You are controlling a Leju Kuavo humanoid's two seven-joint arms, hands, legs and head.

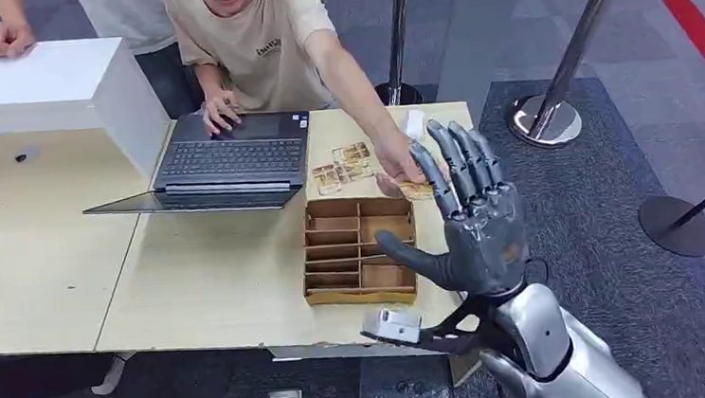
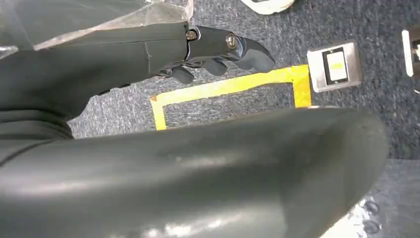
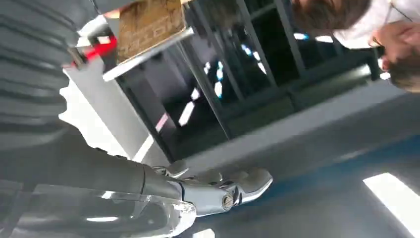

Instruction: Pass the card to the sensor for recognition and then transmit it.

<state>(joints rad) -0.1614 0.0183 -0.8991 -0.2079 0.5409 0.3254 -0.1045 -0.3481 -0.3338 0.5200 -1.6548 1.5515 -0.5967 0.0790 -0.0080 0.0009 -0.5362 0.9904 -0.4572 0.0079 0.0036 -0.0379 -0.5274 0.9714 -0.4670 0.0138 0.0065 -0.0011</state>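
Note:
My right hand [image 1: 474, 223] is raised above the table's right end, palm forward, fingers spread and upright, holding nothing. A person's hand [image 1: 401, 165] holds a gold-patterned card [image 1: 416, 190] just behind my fingers; I cannot tell whether it touches them. In the right wrist view the same card [image 3: 148, 25] is pinched by the person's fingers, apart from my right hand's fingers [image 3: 237, 186]. My left hand [image 2: 213, 49] hangs over the floor with nothing in it, its fingers slightly bent and the thumb well apart.
Several more cards [image 1: 344, 166] lie on the wooden table [image 1: 213, 286] beside an open laptop [image 1: 232, 161]. A brown compartment box [image 1: 359, 251] stands before my right hand. A white cabinet [image 1: 45, 85] is at far left. Stanchion posts [image 1: 551, 112] stand on the carpet at right.

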